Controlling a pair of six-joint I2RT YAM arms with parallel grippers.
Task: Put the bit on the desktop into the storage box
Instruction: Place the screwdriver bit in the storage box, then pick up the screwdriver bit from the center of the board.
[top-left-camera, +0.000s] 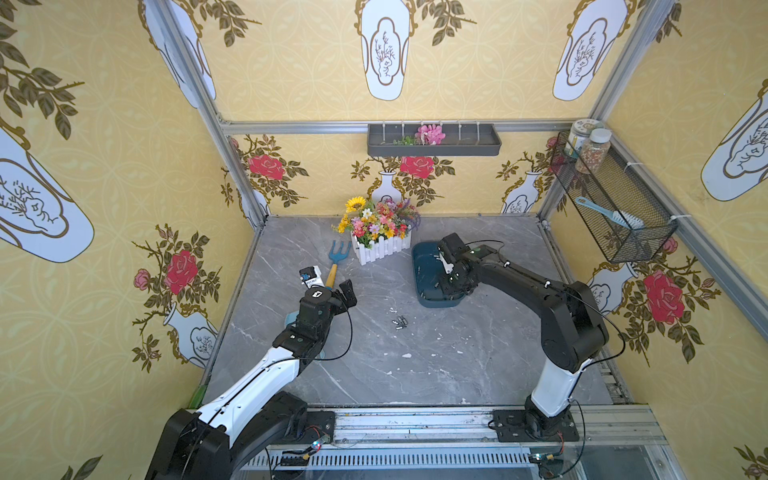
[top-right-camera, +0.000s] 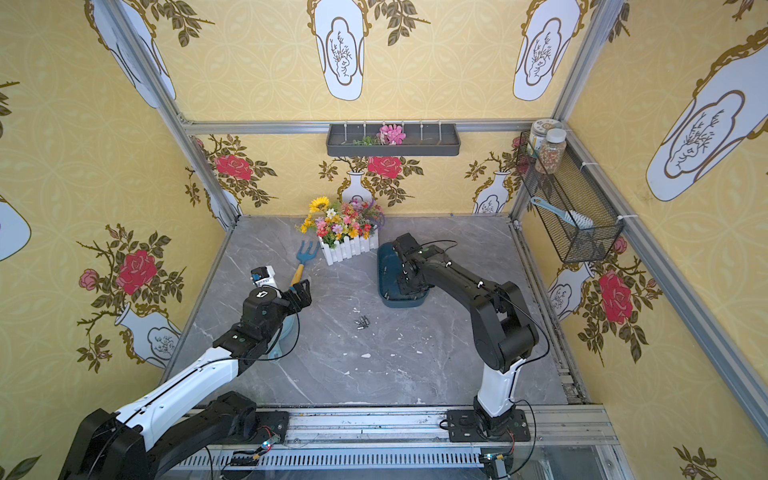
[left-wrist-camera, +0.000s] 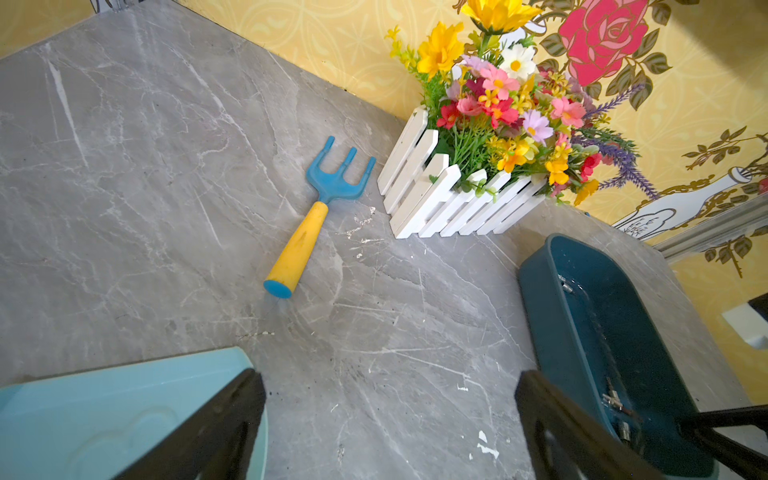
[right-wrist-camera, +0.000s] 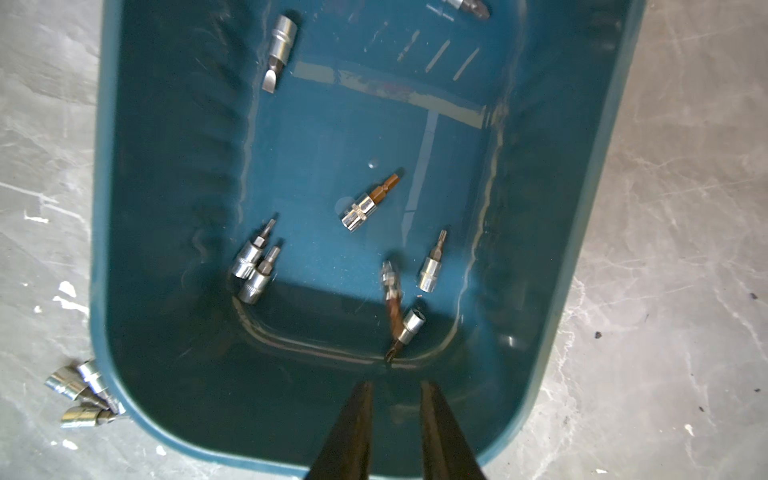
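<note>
The dark teal storage box (top-left-camera: 420, 266) (top-right-camera: 384, 266) lies on the grey marble desktop (top-left-camera: 374, 365), right of centre. Several silver bits lie on its floor, one brown-tipped (right-wrist-camera: 368, 208). My right gripper (right-wrist-camera: 395, 384) hangs over the box's near end, open, with nothing between its fingers. Just beyond the tips a bit (right-wrist-camera: 392, 291) shows blurred, apart from both fingers. A small cluster of bits (top-left-camera: 400, 322) (top-right-camera: 363, 322) (right-wrist-camera: 83, 390) rests on the desktop outside the box's corner. My left gripper (top-left-camera: 348, 293) (left-wrist-camera: 388, 376) stands open above the slab at the left, holding nothing.
A white picket planter of flowers (top-left-camera: 380, 245) stands at the back. A blue and yellow hand rake (top-left-camera: 336, 266) lies left of it. A pale blue scoop (left-wrist-camera: 104, 407) sits under the left wrist. A wire basket (top-left-camera: 611, 208) and a grey wall tray (top-left-camera: 434, 141) hang on the walls.
</note>
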